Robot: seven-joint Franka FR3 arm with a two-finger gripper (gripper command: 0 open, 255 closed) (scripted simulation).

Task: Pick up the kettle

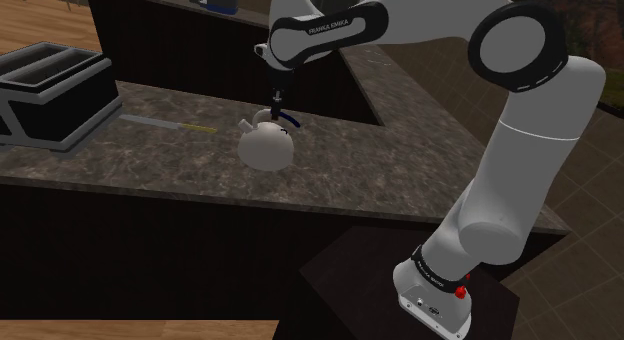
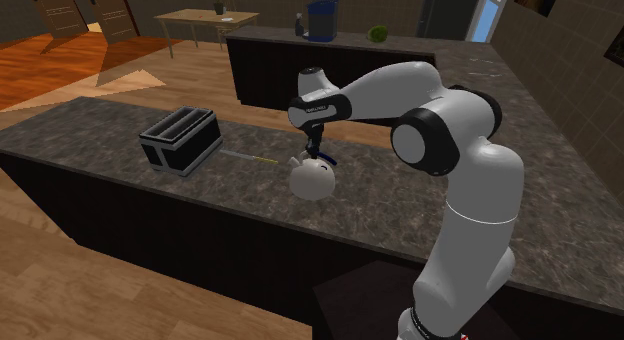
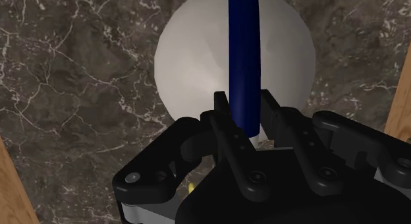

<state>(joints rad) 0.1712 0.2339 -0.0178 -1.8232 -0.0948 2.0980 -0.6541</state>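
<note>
Gripper [image 3: 245, 103] tight around kettle [image 3: 191, 64] handle

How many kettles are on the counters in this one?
1. The white kettle sits on the near dark marbled counter, apart from the black toaster, its blue handle clasped by the pincer. The far counter holds items too small to rule out.

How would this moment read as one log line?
stage: grasp | jaws: shut on blue handle | kettle: white, on counter
</note>
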